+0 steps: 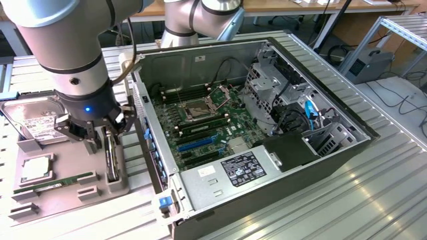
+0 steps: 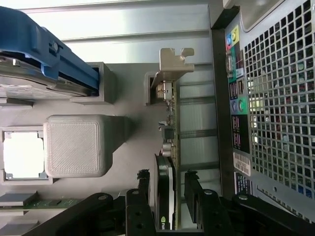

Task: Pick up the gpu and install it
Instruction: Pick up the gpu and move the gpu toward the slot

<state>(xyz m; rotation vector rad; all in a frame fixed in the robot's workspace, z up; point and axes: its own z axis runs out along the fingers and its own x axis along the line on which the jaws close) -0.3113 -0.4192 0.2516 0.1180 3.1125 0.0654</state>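
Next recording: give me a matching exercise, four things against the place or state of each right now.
Things:
1. gpu, green card with black cooler and silver bracket
2. silver labelled hard drive
3. long thin green RAM stick
4. black gripper

Places or states:
A. standing on its long edge in the grey tray's slotted holders
B. open, one finger on either side of the card
C. standing on edge in a grey holder beside the open black computer case
D. label up, at the exterior view's left edge

Pairs: 1-C, 2-D, 3-A, 4-B
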